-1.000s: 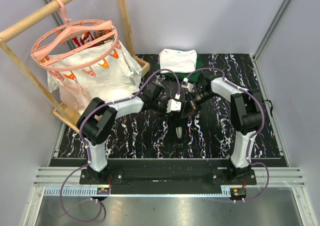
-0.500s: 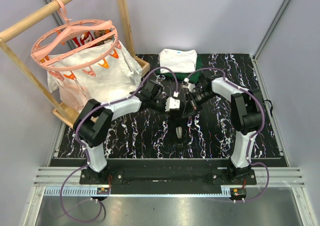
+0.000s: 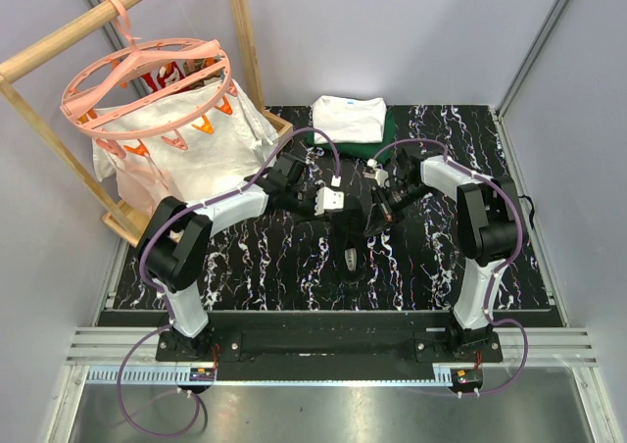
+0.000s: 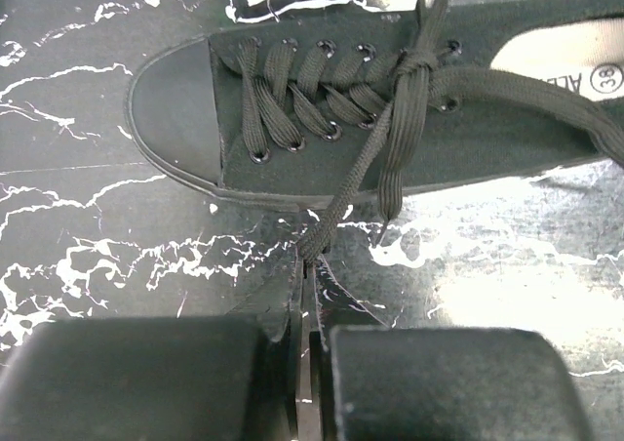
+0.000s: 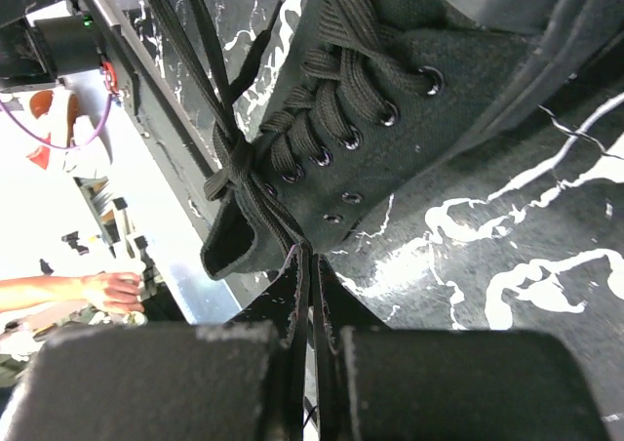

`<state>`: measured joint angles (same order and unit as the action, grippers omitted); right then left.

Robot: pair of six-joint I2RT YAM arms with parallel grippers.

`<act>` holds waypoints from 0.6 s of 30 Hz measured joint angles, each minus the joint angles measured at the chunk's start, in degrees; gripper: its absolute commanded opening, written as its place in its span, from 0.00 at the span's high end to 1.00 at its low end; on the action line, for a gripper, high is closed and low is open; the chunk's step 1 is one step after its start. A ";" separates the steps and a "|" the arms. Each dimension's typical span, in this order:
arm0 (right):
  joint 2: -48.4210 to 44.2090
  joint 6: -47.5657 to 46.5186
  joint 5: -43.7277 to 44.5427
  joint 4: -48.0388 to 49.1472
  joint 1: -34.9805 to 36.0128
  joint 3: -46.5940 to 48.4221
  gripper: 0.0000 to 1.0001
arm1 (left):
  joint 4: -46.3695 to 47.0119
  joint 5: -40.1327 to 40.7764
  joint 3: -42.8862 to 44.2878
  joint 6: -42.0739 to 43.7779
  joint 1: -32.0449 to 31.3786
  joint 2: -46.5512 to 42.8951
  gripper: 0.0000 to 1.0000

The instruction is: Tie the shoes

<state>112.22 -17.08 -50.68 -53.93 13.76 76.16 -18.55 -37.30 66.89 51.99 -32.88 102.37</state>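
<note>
One small black sneaker (image 3: pixel 351 235) lies mid-table, its pale grey patch toward the near edge. In the left wrist view the shoe (image 4: pixel 322 119) lies sideways, toe to the left, with the laces crossed in a first knot (image 4: pixel 415 64). One lace strand (image 4: pixel 375 163) runs from that knot down into my left gripper (image 4: pixel 310 256), which is shut on its end. My right gripper (image 5: pixel 312 254) is shut on the other strand (image 5: pixel 255 207), just beside the shoe (image 5: pixel 390 139). From above, the left gripper (image 3: pixel 343 208) and the right gripper (image 3: pixel 371 221) flank the shoe's far part.
Folded white and dark green clothes (image 3: pixel 349 120) lie at the table's far edge. A wooden rack (image 3: pixel 245 41) with a pink clip hanger (image 3: pixel 147 80) and a white cloth (image 3: pixel 191 159) stands at the far left. A person's hand (image 5: pixel 102 290) shows beyond the table.
My left gripper has shut on the lace end and drawn back to the left. The right gripper has shifted slightly right, so the two strands are pulled apart.
</note>
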 measured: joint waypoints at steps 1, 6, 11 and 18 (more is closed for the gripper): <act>-0.20 -0.15 0.28 0.00 -0.09 -0.07 1.00 | -0.24 0.09 0.00 0.20 0.00 0.00 1.00; -0.70 -1.16 0.76 -0.04 -0.55 -0.31 1.00 | -1.55 0.81 0.00 0.96 0.00 0.00 1.00; -0.72 -1.79 1.68 -0.39 -0.83 -0.55 1.00 | -2.75 1.79 0.02 2.71 0.00 0.00 1.00; -0.72 -2.84 2.01 -0.90 -1.05 -1.01 1.00 | -4.76 3.21 0.26 5.33 0.31 0.02 1.00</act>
<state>111.50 -19.92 -48.66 -54.83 12.71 75.16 -23.31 -34.09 67.16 57.32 -32.58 102.39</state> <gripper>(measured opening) 0.011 0.008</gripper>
